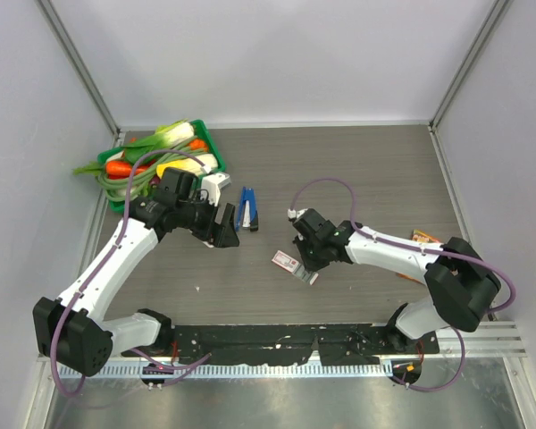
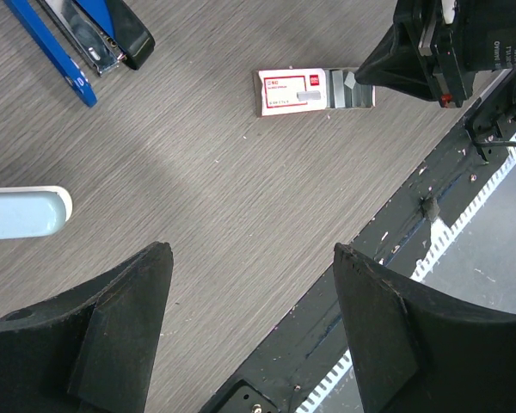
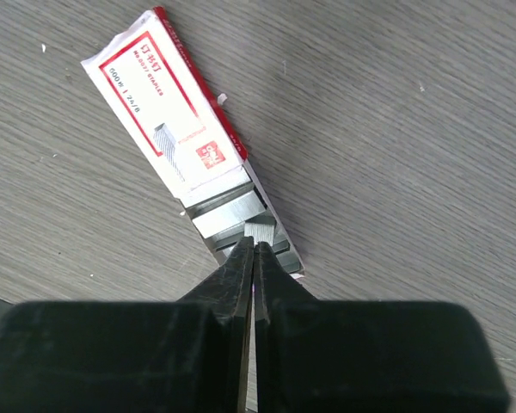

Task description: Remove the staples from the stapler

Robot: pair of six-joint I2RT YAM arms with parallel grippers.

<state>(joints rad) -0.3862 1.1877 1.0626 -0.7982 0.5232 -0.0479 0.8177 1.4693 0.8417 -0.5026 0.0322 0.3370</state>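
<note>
The right gripper (image 3: 254, 251) is pressing its fingers fully together, tips touching the silver staples (image 3: 228, 213) showing in the open end of the red-and-white staple box (image 3: 162, 120). Whether a strip is pinched between them cannot be told. Left of the staple box, the left gripper (image 2: 251, 256) is hanging wide open over the tabletop (image 1: 366, 179), holding nothing. Beyond the box and to its left, well apart from it, the stapler (image 1: 247, 208) is lying splayed open, its blue top swung away from the silver magazine. Farther left of the box, a pale teal block (image 2: 21, 213) is sitting, and farthest from it a green tray (image 1: 216, 143) is holding vegetables.
</note>
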